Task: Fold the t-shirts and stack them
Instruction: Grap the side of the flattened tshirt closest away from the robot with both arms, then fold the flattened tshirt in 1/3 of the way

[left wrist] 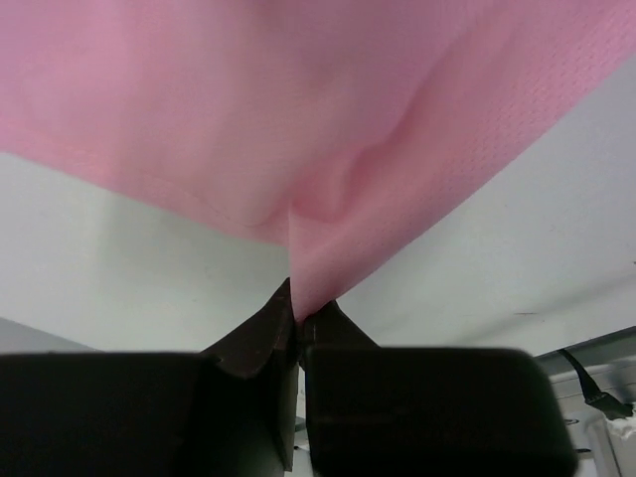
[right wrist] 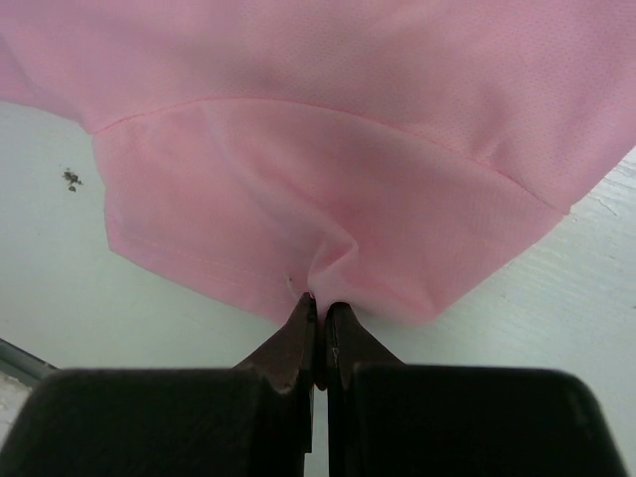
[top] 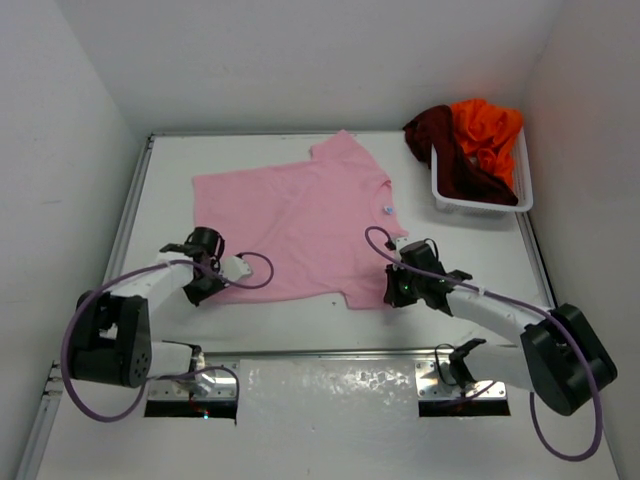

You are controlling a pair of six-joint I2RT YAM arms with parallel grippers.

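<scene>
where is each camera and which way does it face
Top external: above and behind the arms, looking down on the table, pink t-shirt and basket; both arms show.
Left wrist: on the left arm, facing along the left end effector, shut on the shirt's near edge.
Right wrist: on the right arm, facing along the right end effector, shut on a sleeve edge.
Shared: all three show the pink t-shirt on the table.

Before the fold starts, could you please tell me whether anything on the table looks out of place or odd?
Only minor things: the maroon t-shirt spills over the basket rim, and a dark speck marks the table.
</scene>
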